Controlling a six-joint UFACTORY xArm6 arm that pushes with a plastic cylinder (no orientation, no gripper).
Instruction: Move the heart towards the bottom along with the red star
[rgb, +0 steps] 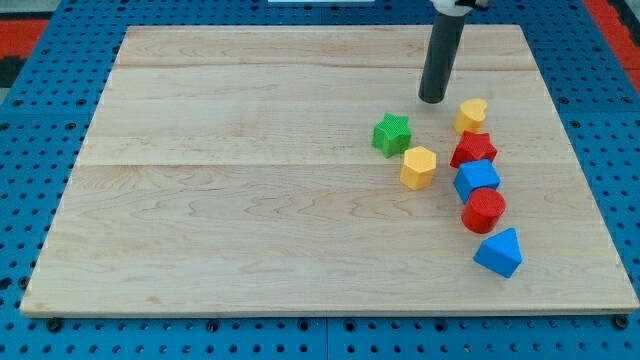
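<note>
Item: yellow heart (471, 114), small, lobes toward the view's top, lying flat on the wooden counter (250, 200) at the view's upper right, touching the red star (474, 148) just below it.
Below the star, in a touching column: blue block (476, 179), red round-sided block (484, 210); blue triangular block (499, 252) just beyond.
Left of the column: green star (392, 134), yellow hexagon (419, 167).
My tip (432, 100): just left of the heart, slightly above, apart.
Jaws: none, plain rod
</note>
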